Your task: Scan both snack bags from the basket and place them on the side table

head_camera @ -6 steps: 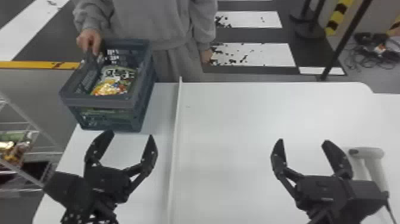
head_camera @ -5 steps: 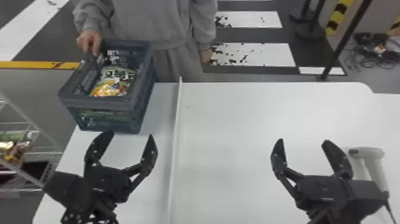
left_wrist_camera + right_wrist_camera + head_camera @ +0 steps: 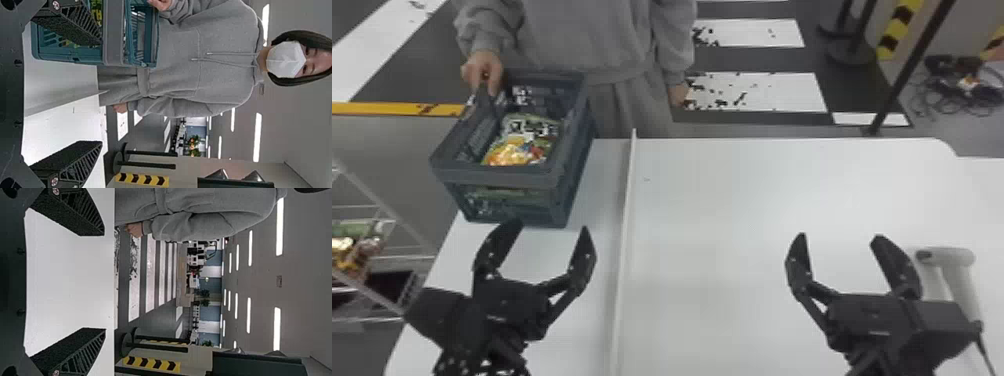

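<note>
Nudged slightly nearer the robot since the earlier frame, the basket (image 3: 497,177) sits at the table's far left corner, a person's hand (image 3: 483,70) on its rim; both grippers keep their places, the left gripper (image 3: 551,226) just in front of the basket, the right gripper (image 3: 839,236) over the white table (image 3: 732,200) beside the scanner (image 3: 949,256); each has its fingers spread wide, with nothing between them

Snack bags (image 3: 514,150) lie inside the basket, glossy and crinkled, orange-yellow at the near end and green with a black-and-white patch farther back; whether two are there I cannot tell — they overlap or merge from above; they look light and soft, likely puffed with air, so a hard squeeze could crush the contents or let the slick film slip; a crimped edge or a gathered fold near the middle seems the best hold, taken from above, clear of the walls

Stiff plastic makes up the basket, blue-grey, boxy, with latticed sides and a thick rim; a thin white divider (image 3: 627,200) runs along the smooth tabletop; the fingers taper to blunt wedges, ribbed at the side, their pads (image 3: 72,344) grainy and matt — useful grip on slippery film
</note>
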### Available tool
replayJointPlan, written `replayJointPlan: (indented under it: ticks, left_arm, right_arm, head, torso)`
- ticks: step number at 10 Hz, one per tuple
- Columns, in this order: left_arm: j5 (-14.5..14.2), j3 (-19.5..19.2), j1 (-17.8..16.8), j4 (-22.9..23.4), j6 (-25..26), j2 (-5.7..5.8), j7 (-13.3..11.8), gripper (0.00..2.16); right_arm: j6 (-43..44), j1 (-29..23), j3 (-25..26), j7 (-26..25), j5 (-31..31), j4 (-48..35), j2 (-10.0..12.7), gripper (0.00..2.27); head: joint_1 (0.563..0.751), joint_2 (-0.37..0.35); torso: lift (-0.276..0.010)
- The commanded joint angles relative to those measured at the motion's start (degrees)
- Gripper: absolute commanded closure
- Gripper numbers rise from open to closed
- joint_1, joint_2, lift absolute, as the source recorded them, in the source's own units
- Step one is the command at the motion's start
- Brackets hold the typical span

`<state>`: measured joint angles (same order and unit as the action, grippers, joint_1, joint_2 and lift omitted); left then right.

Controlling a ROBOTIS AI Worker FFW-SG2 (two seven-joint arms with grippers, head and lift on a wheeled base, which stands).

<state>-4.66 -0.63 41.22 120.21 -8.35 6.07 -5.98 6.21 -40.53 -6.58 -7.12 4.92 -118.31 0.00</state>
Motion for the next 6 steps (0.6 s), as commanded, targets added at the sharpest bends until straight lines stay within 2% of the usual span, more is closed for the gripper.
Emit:
replayJointPlan:
  ticks: [1, 6]
  left_arm:
    - [0.0, 0.0, 0.0, 0.0, 0.1, 0.08, -0.1, 0.1]
    - [0.0, -0.1, -0.1, 0.3, 0.1, 0.52, -0.2, 0.1]
  right_arm:
    - [0.0, 0.0, 0.1, 0.0, 0.0, 0.0, 0.1, 0.05]
    - [-1.4, 0.0, 0.0, 0.0, 0.2, 0.1, 0.1, 0.05]
  head:
    - [0.695, 0.04]
    - [0.695, 0.038]
  torso:
    - [-0.075]
    - [-0.075]
